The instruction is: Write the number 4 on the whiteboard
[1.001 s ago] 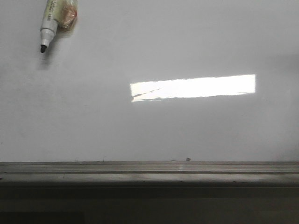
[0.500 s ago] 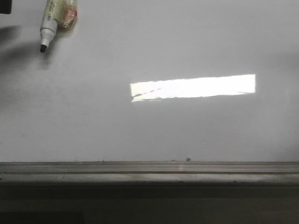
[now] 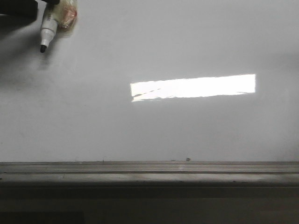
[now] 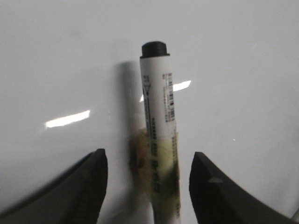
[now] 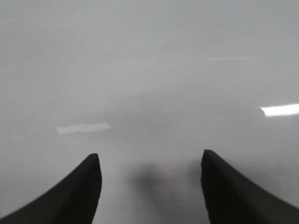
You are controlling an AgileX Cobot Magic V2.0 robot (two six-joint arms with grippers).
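A glossy white-grey whiteboard (image 3: 154,130) fills most of the front view, with a grey metal ledge (image 3: 149,170) running along its lower edge. A bright white rectangular glare (image 3: 194,87) is seen right of centre. No marker strokes can be made out on the board, so the number 4 is not shown.

In the upper left of the frame, a white marker (image 3: 48,28) with a black tip lies against the board, its tip pointing downward. A yellowish patch is seen on its barrel. A dark part of the left arm (image 3: 18,8) is seen at the upper left corner, just beside the marker.

In the left wrist view, the left end effector (image 4: 148,182) is spread wide, with the marker (image 4: 159,126) set between its fingers (image 4: 88,186) and touched by neither. In the right wrist view, the right end effector (image 5: 150,186) is also spread wide, with only bare board between its fingers (image 5: 224,186).
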